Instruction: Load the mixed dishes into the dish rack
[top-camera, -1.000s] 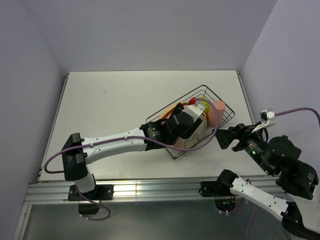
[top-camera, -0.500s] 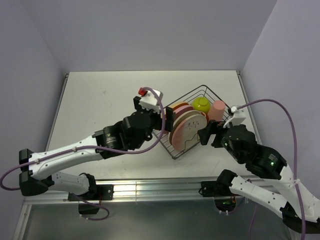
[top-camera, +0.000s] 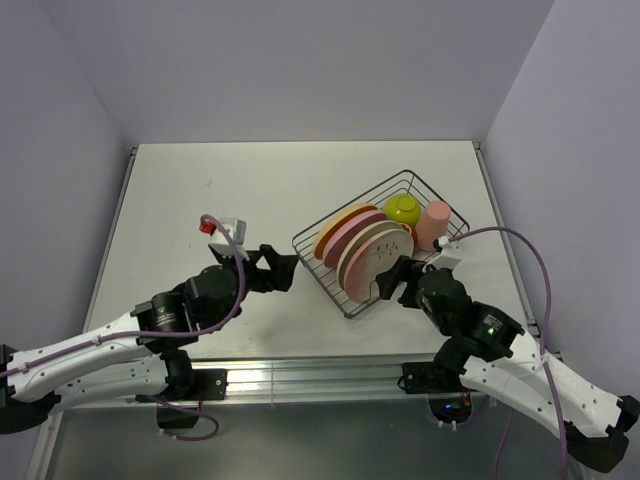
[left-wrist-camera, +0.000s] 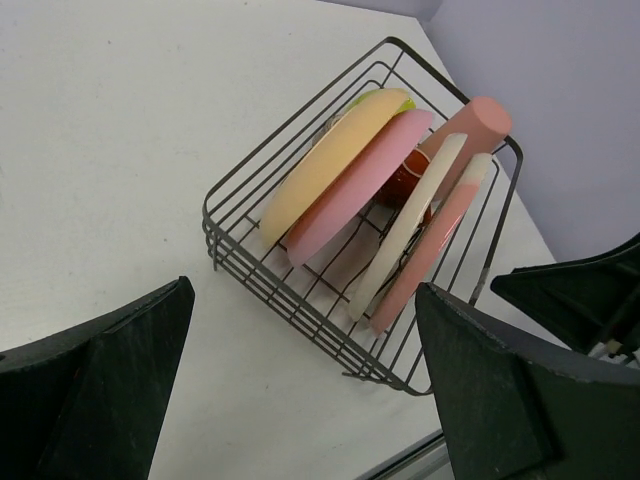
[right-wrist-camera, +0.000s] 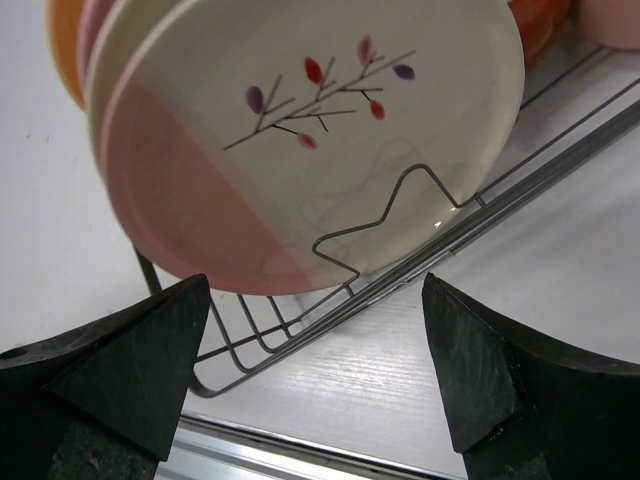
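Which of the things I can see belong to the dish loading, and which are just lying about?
Job:
- dish rack
- orange plate, pink plate, cream plate and twig-patterned plate, all standing in it
- lime-green bowl
- salmon cup
- dark red mug

Not the job:
- purple cable
- metal rail at the table's near edge

— How is the light in my views?
— Bright and even, from overhead. The white table (top-camera: 250, 190) looks slightly washed out and carries only soft, faint shadows.
— And sharpness?
— My dark fingers (right-wrist-camera: 100, 380) sit blurred in the wrist views' lower corners. The twig-patterned plate (right-wrist-camera: 330, 150) is crisp.
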